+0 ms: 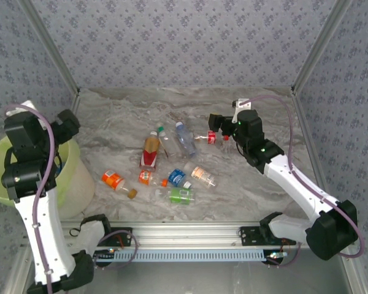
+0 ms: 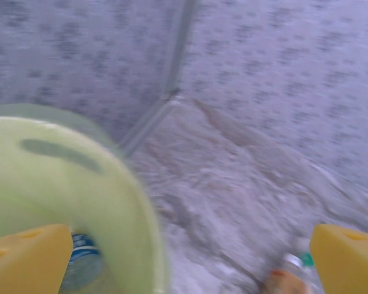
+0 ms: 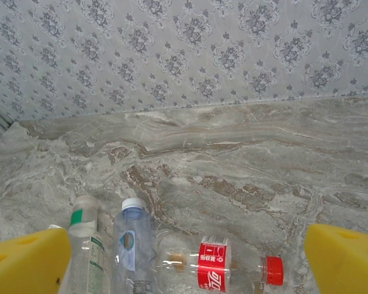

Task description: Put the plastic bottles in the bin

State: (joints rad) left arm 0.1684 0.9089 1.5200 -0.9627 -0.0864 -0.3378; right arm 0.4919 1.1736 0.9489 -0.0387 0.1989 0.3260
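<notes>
Over the round yellow-green plastic bin (image 1: 78, 177) left gripper (image 2: 190, 257) is hanging wide; right gripper (image 3: 184, 260), gaping too, is hovering at the clear red-labelled plastic bottle (image 3: 212, 271); I'd be twisting to pinch across it.

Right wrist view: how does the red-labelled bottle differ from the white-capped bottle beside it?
The red-labelled bottle has a red cap and wrap; the white-capped bottle has a pale blue label. The red-labelled bottle lies across the view, cap rightward; the white-capped bottle points its cap toward the far wall. Both are clear and lie on the marble table.
</notes>
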